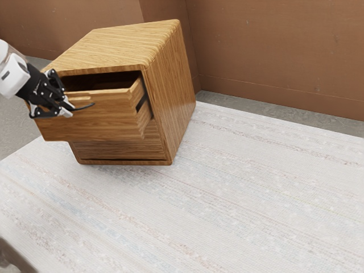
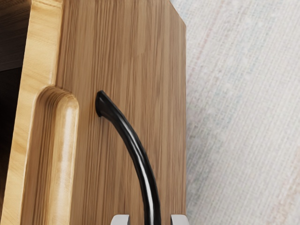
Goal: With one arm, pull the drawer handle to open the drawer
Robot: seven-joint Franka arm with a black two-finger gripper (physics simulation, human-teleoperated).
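**Upper drawer out, fingers astride its handle**

The black drawer handle (image 1: 83,106) (image 2: 133,145) is a slim curved bar fixed to the front of the upper drawer (image 1: 96,119) (image 2: 140,56). That drawer stands well out of the wooden cabinet (image 1: 168,74), and the dark hollow behind its front panel is open to view. The lower drawer (image 1: 122,149) sits flush in the cabinet's face.

The gripper (image 1: 63,108) meets the handle from the exterior view's left. In the wrist view the bar runs down between the two grey fingers (image 2: 121,219). A strip of wood shows between each one and the bar, so the fingers are parted and straddle the handle rather than pinching it.

The cabinet stands on the pale, streaked tabletop (image 1: 239,187) (image 2: 243,117) at its far corner toward the exterior view's left, turned at an angle to the edges. The pulled drawer points toward that left edge. Brown walls (image 1: 273,40) rise behind the tabletop's far edge.
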